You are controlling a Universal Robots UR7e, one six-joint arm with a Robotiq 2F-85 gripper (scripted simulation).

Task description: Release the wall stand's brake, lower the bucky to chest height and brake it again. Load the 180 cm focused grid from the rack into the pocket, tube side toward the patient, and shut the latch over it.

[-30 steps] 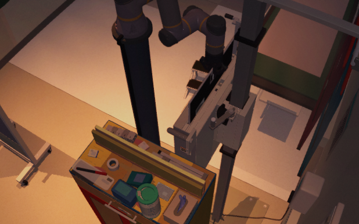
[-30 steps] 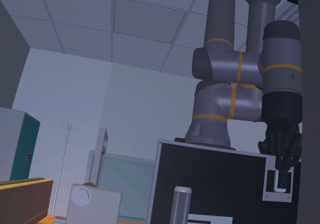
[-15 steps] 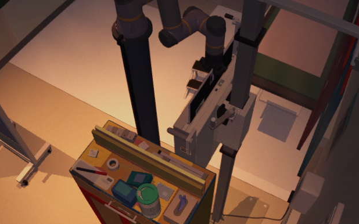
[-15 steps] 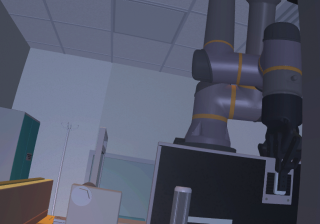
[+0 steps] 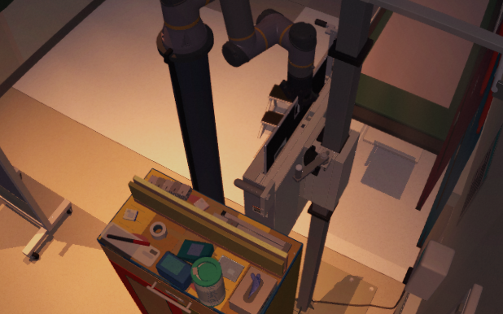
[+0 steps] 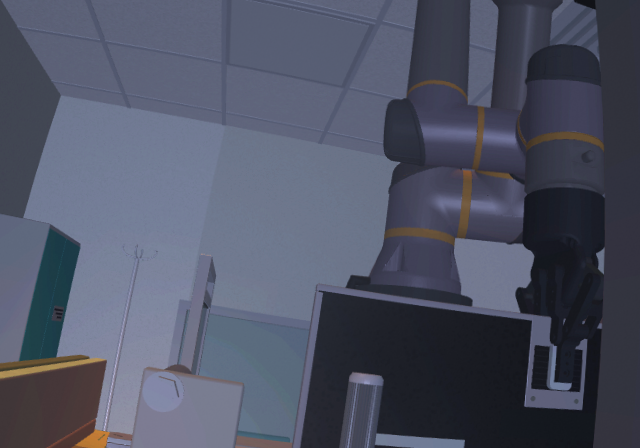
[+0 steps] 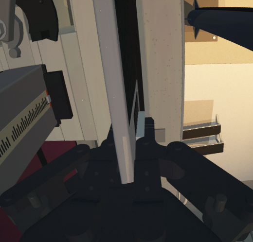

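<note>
The focused grid (image 6: 424, 371), a black panel with a grey frame, stands on edge in the bucky's pocket, its upper part still above the slot. My gripper (image 6: 563, 345) grips the grid at its top edge, by the corner label plate (image 6: 555, 376). In the wrist camera the grid's grey rim (image 7: 116, 98) runs away from my closed fingers (image 7: 131, 157) down into the dark pocket slot. The bucky (image 5: 294, 175) sits on the wall stand's column (image 5: 344, 73). The brake lever (image 5: 312, 162) is on the bucky's side. The latch is not clearly visible.
The stand's column rises right beside my wrist. The scale strip (image 7: 24, 125) runs along the column. The cart (image 5: 200, 248) with the yellow grid rack (image 5: 208, 223) stands below, crowded with small items. The robot's black pedestal (image 5: 196, 122) stands between cart and bucky.
</note>
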